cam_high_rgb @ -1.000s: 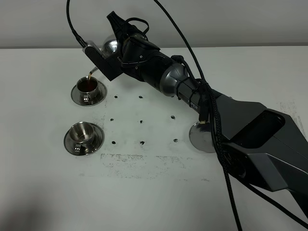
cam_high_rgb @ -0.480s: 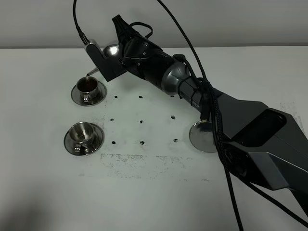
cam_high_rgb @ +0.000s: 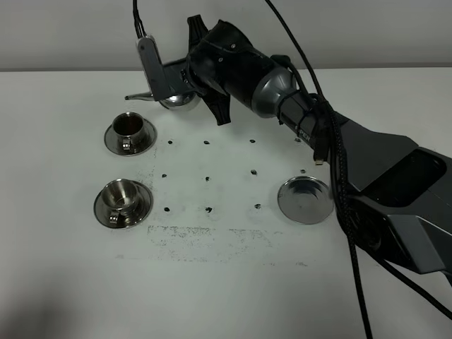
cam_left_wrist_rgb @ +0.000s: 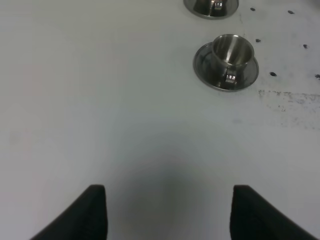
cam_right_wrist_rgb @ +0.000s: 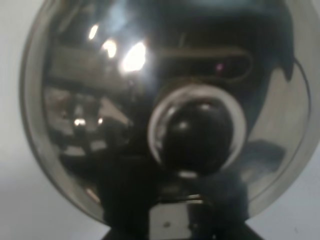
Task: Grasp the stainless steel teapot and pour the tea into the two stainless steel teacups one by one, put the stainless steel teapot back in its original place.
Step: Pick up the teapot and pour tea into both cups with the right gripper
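My right gripper (cam_high_rgb: 188,83) reaches across to the far left of the table and is shut on the stainless steel teapot (cam_high_rgb: 176,97). The pot hangs roughly level in the air, its thin spout (cam_high_rgb: 138,97) pointing left above the far teacup (cam_high_rgb: 129,127), which holds dark tea. The near teacup (cam_high_rgb: 121,198) on its saucer looks empty. The right wrist view is filled by the teapot's lid and knob (cam_right_wrist_rgb: 197,132). The round steel tray (cam_high_rgb: 305,200) lies bare at the right. My left gripper (cam_left_wrist_rgb: 170,212) hovers open over bare table, with the near teacup (cam_left_wrist_rgb: 231,50) ahead of it.
Small black dots (cam_high_rgb: 207,176) mark the white table between the cups and the tray. A scuffed grey patch (cam_high_rgb: 212,236) lies toward the front. Black cables (cam_high_rgb: 339,183) trail along the right arm. The table's back edge meets a wall behind the teapot.
The teapot has tipped back from pouring over the far teacup and shifted right; the tea stream has stopped. The right arm swung away, uncovering the tray.
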`<state>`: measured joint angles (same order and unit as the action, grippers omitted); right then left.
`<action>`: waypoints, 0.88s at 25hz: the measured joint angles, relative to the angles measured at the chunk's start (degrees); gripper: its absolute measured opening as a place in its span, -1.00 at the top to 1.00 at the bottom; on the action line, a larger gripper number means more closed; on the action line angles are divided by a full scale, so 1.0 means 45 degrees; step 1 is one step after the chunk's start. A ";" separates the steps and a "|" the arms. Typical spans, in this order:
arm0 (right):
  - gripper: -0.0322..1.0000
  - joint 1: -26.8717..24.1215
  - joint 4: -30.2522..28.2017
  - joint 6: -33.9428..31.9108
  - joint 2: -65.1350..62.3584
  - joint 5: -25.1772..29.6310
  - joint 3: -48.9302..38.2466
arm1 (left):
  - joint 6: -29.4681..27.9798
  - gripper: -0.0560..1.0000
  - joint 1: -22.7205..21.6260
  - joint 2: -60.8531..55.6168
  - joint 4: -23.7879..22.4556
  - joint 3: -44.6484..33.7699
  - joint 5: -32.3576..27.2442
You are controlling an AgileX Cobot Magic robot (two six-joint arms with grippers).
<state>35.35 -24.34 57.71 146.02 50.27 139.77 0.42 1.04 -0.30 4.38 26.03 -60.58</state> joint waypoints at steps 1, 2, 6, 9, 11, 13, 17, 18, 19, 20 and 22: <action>0.60 0.0000 0.0378 -0.0064 -0.0238 0.0155 0.0000 | 0.0000 -0.09 0.0000 0.0000 0.0000 0.0000 0.0000; 0.60 0.0000 0.0673 -0.0138 -0.0406 0.0248 -0.0011 | 0.0000 -0.09 0.0000 0.0000 0.0000 0.0000 0.0000; 0.60 0.0000 0.1662 -0.0393 -0.1560 0.0077 -0.1468 | 0.0000 -0.09 0.0000 0.0000 0.0000 0.0000 0.0000; 0.60 0.0000 0.2367 -0.0903 -0.2471 0.0047 -0.3264 | 0.0000 -0.09 0.0000 0.0000 0.0000 0.0000 0.0000; 0.60 0.0000 0.2782 -0.1609 -0.2908 0.0130 -0.4311 | 0.0000 -0.09 0.0000 0.0000 0.0000 0.0000 0.0000; 0.60 0.0014 0.3013 -0.2562 -0.3253 0.0226 -0.4983 | 0.0000 -0.09 0.0000 0.0000 0.0000 0.0000 0.0000; 0.60 0.0135 0.3213 -0.4926 -0.3490 0.0576 -0.5415 | 0.0000 -0.09 0.0000 0.0000 0.0000 0.0000 0.0000; 0.60 0.0167 0.3277 -0.5411 -0.3516 0.0689 -0.5413 | 0.0000 -0.09 0.0000 0.0000 0.0000 0.0000 0.0000; 0.60 0.0192 0.3407 -0.5737 -0.3517 0.0770 -0.5413 | 0.0000 -0.09 0.0000 0.0000 0.0000 0.0000 0.0000; 0.60 0.0251 0.3464 -0.6097 -0.3517 0.0830 -0.5413 | 0.0000 -0.09 0.0000 0.0000 0.0000 0.0000 0.0000; 0.60 0.0321 0.3526 -0.6684 -0.3517 0.1059 -0.5447 | 0.0000 -0.09 0.0000 0.0000 0.0000 0.0000 0.0000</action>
<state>36.80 -8.47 27.63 130.19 55.04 115.26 0.42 1.04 -0.30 4.38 26.03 -60.58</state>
